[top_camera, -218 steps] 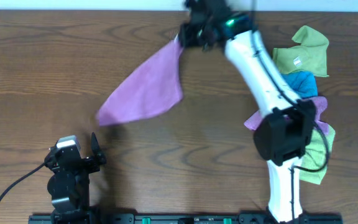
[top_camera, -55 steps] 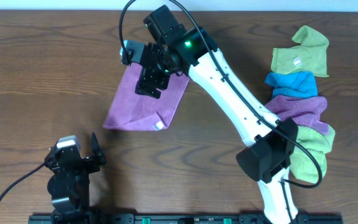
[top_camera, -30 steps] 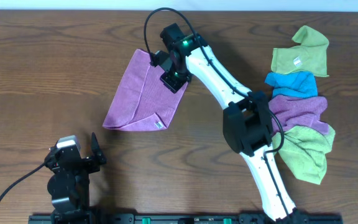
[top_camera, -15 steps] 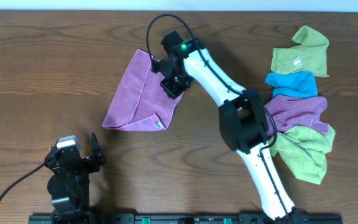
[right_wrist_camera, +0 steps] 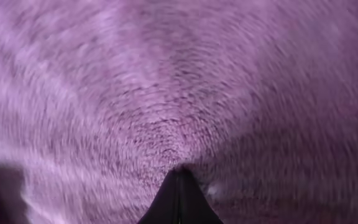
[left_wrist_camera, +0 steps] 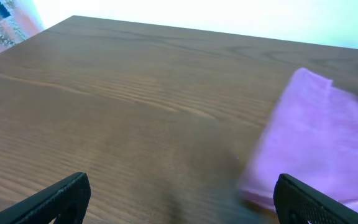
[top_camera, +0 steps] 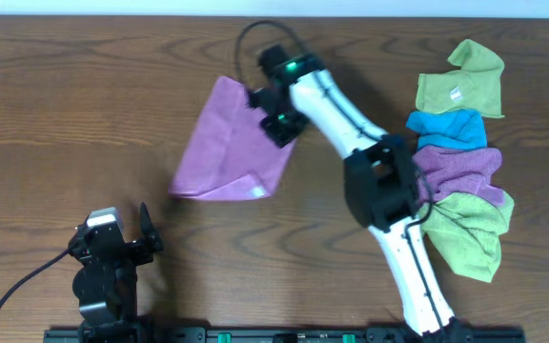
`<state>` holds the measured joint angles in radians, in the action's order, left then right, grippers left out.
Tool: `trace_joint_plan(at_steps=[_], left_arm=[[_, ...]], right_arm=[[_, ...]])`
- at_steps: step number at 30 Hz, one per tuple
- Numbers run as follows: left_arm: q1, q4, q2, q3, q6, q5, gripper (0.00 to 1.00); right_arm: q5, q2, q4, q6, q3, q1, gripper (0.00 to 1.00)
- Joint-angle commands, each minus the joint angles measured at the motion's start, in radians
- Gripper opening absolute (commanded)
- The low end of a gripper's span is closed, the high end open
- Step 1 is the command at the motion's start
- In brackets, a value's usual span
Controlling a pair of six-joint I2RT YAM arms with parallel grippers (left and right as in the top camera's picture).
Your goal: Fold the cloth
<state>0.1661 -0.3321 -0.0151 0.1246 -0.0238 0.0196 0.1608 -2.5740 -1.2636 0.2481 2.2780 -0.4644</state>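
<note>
My right gripper (top_camera: pixel 281 122) is reached out over the table (top_camera: pixel 65 95) toward 12 o'clock. Its jaws are together and their tip is set down on the cloth (top_camera: pixel 227 152). My right wrist camera sees that dark closed tip (right_wrist_camera: pixel 179 190) against purple nap (right_wrist_camera: pixel 166 74), which fills the whole view. I cannot tell whether a pinch of fabric is caught between the jaws.

From overhead, the cloth lies flat on the wood, a little toward 11 o'clock from the table's middle. It is doubled over into a slanted shape with a layer's edge showing across it. One corner points to 12 o'clock and the broad end lies toward 6. My tip touches it at its 3 o'clock edge. The picture is smeared there, so I cannot tell finer detail.

My left gripper (top_camera: pixel 119 233) is held raised at 7 o'clock, well apart from the cloth, with its jaws spread wide on nothing. My left wrist camera shows both fingers (left_wrist_camera: pixel 61 198) at the bottom corners, bare wood between them and the cloth (left_wrist_camera: pixel 328 143) off toward 2 o'clock.

At 3 o'clock a pile lies by my right arm. It holds a green cloth (top_camera: pixel 460 81), a blue one (top_camera: pixel 446 129), a bunched purple one (top_camera: pixel 460 167) and another green (top_camera: pixel 470 233).
</note>
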Motion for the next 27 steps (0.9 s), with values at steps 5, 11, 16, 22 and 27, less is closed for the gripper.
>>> trace_joint_plan(at_steps=[5,11,16,22,27], left_arm=[[-0.004,-0.007,0.004,-0.022,-0.006,0.003,0.95],[-0.004,-0.007,0.004,-0.022,-0.006,0.003,0.95],[-0.004,-0.007,0.004,-0.022,-0.007,0.003,0.95],[-0.004,-0.007,0.004,-0.022,-0.006,0.003,0.95],[-0.004,-0.007,0.004,-0.022,-0.01,-0.011,0.96]], right_arm=[[-0.234,-0.03,-0.027,-0.077,-0.029,0.217,0.01],[-0.18,-0.029,-0.005,-0.076,-0.023,0.254,0.01],[-0.068,0.029,-0.031,-0.075,0.086,0.239,0.14],[-0.058,0.204,-0.077,-0.076,0.192,0.239,0.97],[-0.07,0.317,-0.046,-0.005,0.193,0.259,0.99]])
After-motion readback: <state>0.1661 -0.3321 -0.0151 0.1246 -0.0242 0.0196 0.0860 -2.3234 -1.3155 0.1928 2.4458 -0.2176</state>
